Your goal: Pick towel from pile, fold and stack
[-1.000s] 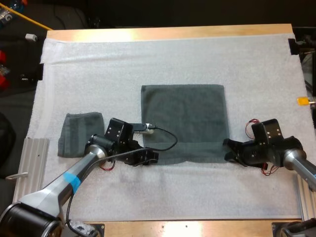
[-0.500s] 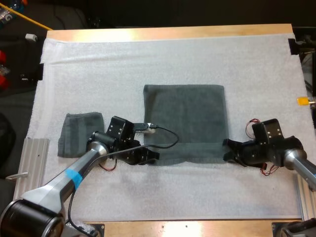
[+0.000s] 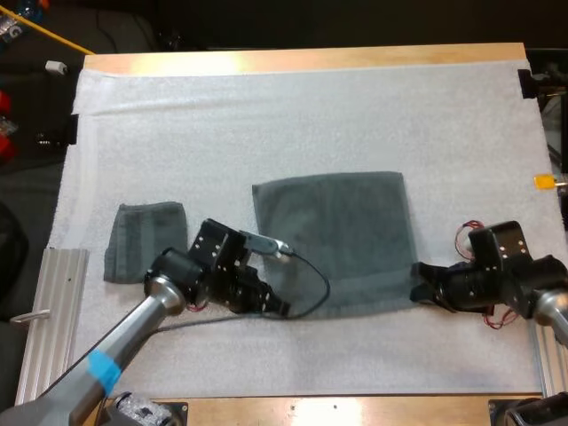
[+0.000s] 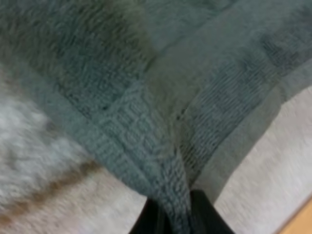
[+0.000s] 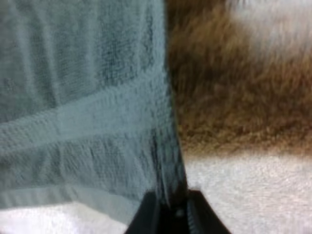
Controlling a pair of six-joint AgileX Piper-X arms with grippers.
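While both arms are reaching in low over the white mat [image 3: 266, 106], the spread towel [image 3: 333, 231] is being lifted by its near corners just right of the centre of the high view, with its near edge facing the bottom of the frame. The left gripper [image 3: 273, 306] is sitting at the lower left corner of the spread towel. In the left wrist view its two black fingers [image 4: 202, 219] are pressing from both sides on a raised pinch of the woven border, so this gripper is clamping the cloth. The hem is running up and away from the pinch in a ridge.

The right gripper [image 3: 424, 288] is sitting at the lower right corner of the spread towel. In the right wrist view its fingers [image 5: 146, 217] are squeezing the side edge of the cloth between them, so it too is holding the spread towel. The mat is showing just beside that edge.

A folded towel [image 3: 142, 238] is lying at the left of the frame, apart from the spread towel and just beyond the left arm. The wooden tabletop [image 3: 311, 58] is showing as a strip along the top of the frame. A ribbed metal plate [image 3: 53, 293] is lying at the lower left, beside the mat.
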